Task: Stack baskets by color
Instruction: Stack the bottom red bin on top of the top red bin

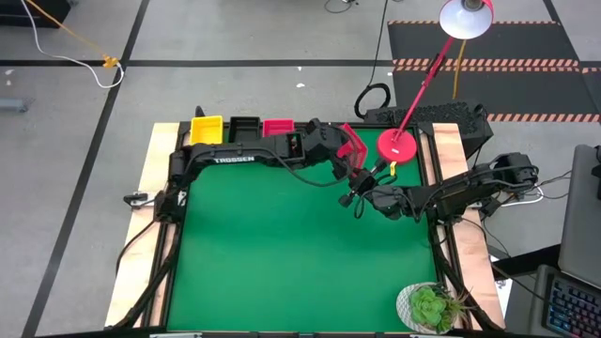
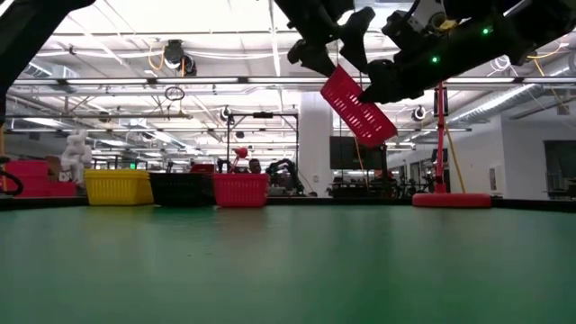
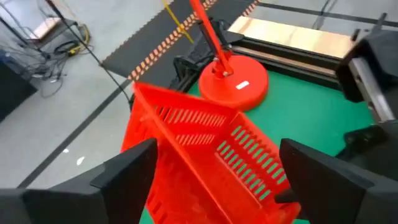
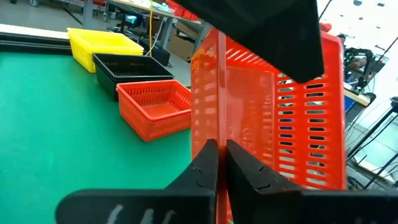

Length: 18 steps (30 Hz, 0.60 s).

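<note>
The right gripper (image 4: 216,163) had its fingers pinched together on one wall of a pink-red basket (image 2: 358,108), holding it tilted in the air above the green table (image 1: 282,253), toward the far right corner. The left gripper (image 3: 214,171) stood with its fingers wide apart on either side of that same basket, not yet bearing on it.

The thin pinch on a single slotted wall looked the weak point: if the right gripper let go before the left one had closed, the basket would likely drop and tumble. A closing left finger (image 3: 124,174) could also catch the rim unevenly and twist the basket out of the pinch. The red lamp base (image 1: 398,144) sat just beyond, so a swing that way might knock it.

Along the far edge, toward the left corner, a yellow basket (image 1: 207,129), a black basket (image 1: 244,128) and a pink-red one (image 1: 278,127) sat in a row, touching.

The low view alone showed the held basket well clear of the table and how steeply it hung. The right wrist view alone showed the pinch on the wall. The high view gave the row's place on the table.
</note>
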### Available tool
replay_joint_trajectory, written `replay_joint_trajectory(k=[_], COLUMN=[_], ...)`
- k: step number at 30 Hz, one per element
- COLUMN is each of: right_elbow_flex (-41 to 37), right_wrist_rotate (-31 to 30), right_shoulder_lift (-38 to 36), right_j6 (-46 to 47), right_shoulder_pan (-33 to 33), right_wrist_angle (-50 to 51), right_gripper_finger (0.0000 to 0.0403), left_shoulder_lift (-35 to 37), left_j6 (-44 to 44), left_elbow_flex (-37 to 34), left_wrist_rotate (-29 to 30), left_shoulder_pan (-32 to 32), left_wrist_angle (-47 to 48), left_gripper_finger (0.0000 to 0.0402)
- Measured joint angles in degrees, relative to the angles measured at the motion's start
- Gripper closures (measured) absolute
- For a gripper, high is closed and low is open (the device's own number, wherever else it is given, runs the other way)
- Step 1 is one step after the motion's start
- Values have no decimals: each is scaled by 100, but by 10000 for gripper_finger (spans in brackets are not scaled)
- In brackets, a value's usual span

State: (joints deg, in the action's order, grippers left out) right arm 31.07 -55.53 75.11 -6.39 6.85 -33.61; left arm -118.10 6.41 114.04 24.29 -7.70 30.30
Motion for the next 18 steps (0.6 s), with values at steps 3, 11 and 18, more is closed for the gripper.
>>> replay_joint_trajectory(k=[3, 11, 18], right_elbow_flex=[2, 2, 2], right_wrist_rotate=[-15, -166, -168], right_shoulder_lift=[0, 0, 0], right_j6=[-33, -71, -246], right_shoulder_pan=[-41, -89, -89], right_wrist_angle=[51, 290, 282], right_gripper_finger=[398, 394, 394], left_shoulder_lift=[-67, -79, -79], left_j6=[19, 2, -334], left_elbow_flex=[0, 0, 0], left_wrist_rotate=[242, 742, 990], left_shoulder_pan=[-15, -2, 122], left_wrist_angle=[-60, -40, -32], left_gripper_finger=[93, 199, 185])
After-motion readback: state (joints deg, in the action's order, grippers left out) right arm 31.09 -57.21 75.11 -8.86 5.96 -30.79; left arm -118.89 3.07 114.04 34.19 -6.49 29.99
